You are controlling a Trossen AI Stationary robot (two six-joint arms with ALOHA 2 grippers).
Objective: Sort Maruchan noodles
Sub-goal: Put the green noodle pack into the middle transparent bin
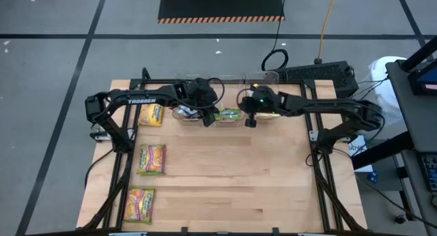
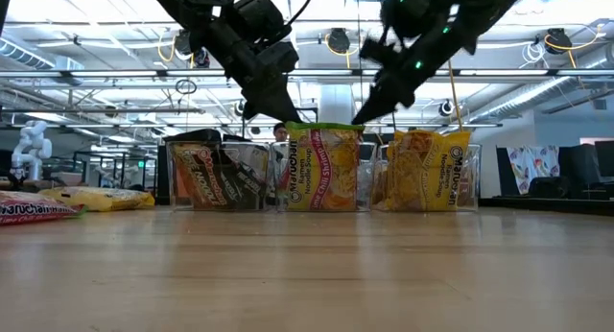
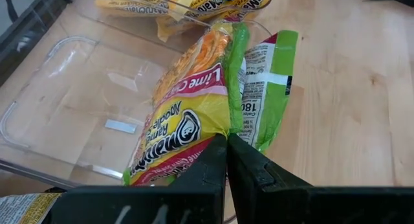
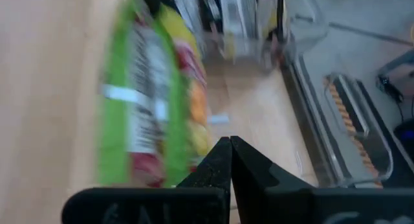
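Note:
A lime-green Maruchan packet point(image 2: 321, 169) stands upright in the middle clear bin point(image 1: 229, 121) at the table's far side. My left gripper point(image 3: 226, 141) is shut on its top edge, at the left corner in the low view point(image 2: 294, 122). My right gripper point(image 4: 229, 145) is shut at the packet's other top corner point(image 2: 357, 121). A second green packet point(image 3: 268, 88) stands beside the first. Black packets point(image 2: 206, 178) fill the left bin and yellow ones point(image 2: 427, 169) the right bin. Three more packets lie flat at the table's left point(image 1: 151, 114), point(image 1: 151, 159), point(image 1: 141, 203). My left gripper pinches the lime-green packet's sealed green edge point(image 3: 234, 120) between its two fingers, slanting down from above. The packet stands upright below the fingers, inside the middle bin. My right gripper's shut tips are at the packet's top corner point(image 2: 353, 129); whether they touch it I cannot tell.
The three clear bins stand in a row along the far edge, close together, and both arms crowd over the middle one. A black mesh-covered box lies beyond the far edge on the right. Bare wood point(image 1: 239, 181) spreads across the table's middle, near and right parts.

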